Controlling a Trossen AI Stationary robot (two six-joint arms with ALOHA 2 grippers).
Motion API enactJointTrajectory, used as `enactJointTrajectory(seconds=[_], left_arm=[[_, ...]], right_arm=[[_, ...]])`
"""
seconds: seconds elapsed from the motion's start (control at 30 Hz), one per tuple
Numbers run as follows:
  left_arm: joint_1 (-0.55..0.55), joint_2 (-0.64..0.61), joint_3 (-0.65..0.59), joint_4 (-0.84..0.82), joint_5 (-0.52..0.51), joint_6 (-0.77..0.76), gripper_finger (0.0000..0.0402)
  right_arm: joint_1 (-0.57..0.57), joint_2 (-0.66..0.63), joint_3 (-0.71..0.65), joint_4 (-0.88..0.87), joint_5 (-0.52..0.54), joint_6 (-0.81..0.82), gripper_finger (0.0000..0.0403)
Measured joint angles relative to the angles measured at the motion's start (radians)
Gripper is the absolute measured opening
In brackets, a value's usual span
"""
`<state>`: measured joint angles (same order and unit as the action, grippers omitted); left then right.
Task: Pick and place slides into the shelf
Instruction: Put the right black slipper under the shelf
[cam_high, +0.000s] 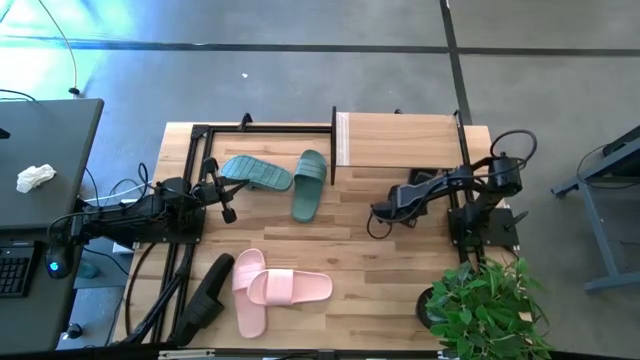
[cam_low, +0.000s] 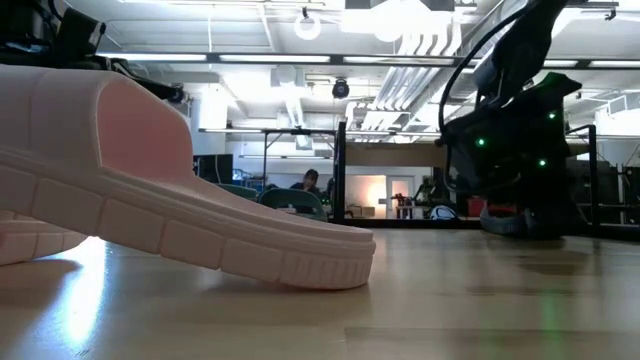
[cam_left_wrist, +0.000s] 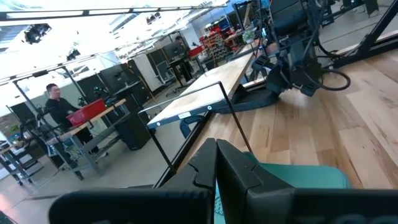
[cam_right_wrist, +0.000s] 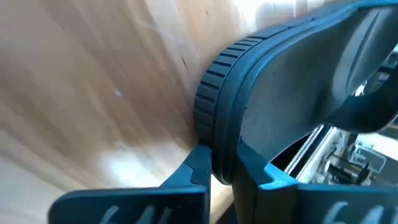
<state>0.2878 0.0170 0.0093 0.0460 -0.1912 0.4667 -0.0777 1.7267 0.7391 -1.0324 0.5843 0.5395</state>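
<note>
The right claw (cam_right_wrist: 221, 171), clenched on a black slide (cam_right_wrist: 280, 93) near the shelf (cam_high: 400, 140), should hold it level and push slowly under the board, while the left claw (cam_high: 218, 190) holds nothing

Slides (cam_high: 281, 287) on table (cam_high: 380, 310), before shelf (cam_high: 400, 140)

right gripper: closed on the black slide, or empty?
Shut on it. In the right wrist view the right gripper pinches the black slide's ribbed edge between its fingers; the high view shows it beside the shelf.
</note>
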Motion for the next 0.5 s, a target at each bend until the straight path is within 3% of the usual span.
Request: enactJointTrajectory(seconds=[0.5], left_arm=[[0.0,0.0,0.0,-0.001,0.007,0.0,0.0001]], right_arm=[[-0.008,0.0,-0.002,-0.066,-0.081,0.116,0.0138]])
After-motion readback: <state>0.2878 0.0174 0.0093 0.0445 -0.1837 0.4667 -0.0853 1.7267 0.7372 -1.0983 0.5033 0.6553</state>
